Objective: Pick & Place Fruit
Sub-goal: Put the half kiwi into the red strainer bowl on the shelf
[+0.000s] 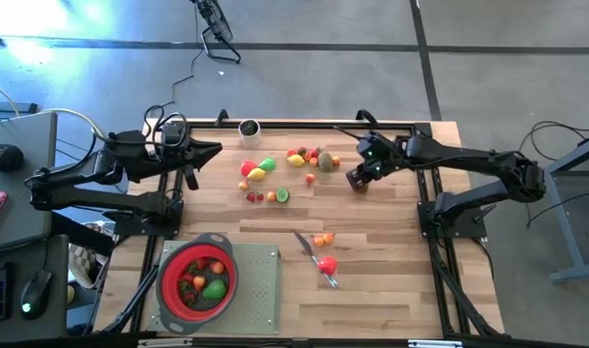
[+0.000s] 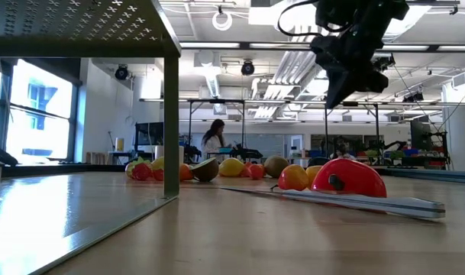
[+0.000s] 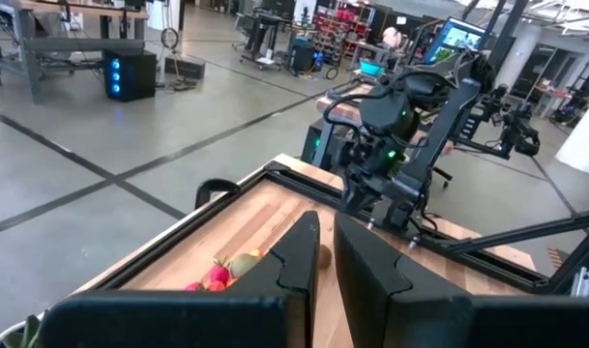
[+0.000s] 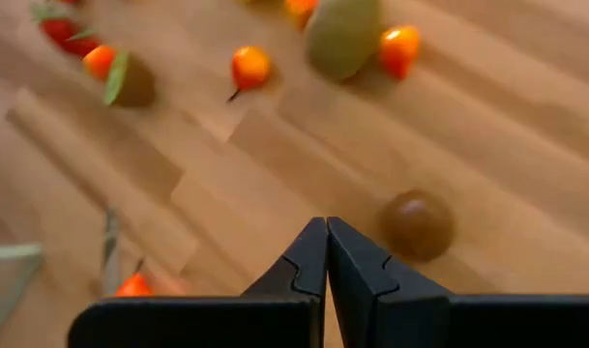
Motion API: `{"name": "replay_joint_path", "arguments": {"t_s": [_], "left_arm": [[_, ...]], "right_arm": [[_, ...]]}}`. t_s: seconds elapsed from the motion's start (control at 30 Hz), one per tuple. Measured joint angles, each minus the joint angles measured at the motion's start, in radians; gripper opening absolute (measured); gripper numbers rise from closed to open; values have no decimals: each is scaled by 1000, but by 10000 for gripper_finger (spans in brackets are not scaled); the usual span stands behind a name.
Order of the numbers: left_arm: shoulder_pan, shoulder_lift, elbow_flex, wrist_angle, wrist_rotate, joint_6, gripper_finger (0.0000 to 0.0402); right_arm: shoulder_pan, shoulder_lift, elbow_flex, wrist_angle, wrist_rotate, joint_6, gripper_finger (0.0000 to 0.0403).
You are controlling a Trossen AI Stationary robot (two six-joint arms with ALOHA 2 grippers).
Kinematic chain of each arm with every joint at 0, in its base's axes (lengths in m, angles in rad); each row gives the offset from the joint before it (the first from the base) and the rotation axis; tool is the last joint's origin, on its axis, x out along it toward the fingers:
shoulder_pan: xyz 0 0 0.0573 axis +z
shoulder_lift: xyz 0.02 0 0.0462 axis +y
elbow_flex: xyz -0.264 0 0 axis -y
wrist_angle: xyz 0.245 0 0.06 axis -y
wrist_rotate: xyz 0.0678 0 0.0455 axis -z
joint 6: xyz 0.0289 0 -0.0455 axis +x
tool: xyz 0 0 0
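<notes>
Right gripper point(image 4: 326, 253) hangs above the counter point(image 1: 371, 290) with its fingers pressed together, holding nothing; a brown fruit point(image 4: 417, 224) lies just beside its tips. Left gripper point(image 3: 323, 253) waits at the counter's left edge, almost closed and empty. More fruit point(image 1: 260, 169) lies scattered mid-counter, and some sits in the red strainer point(image 1: 170, 277)

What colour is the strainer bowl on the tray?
Red, with a grey rim: the strainer shows best in the high view.
</notes>
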Motion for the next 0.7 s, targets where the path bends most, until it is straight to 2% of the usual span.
{"name": "replay_joint_path", "arguments": {"t_s": [0.27, 0.7], "left_arm": [[0, 0, 0, -28, 0, 0, 32], [0, 0, 0, -29, 0, 0, 32]], "right_arm": [[0, 0, 0, -1, -94, -22, 3], [0, 0, 0, -1, -78, -50, 3]]}}
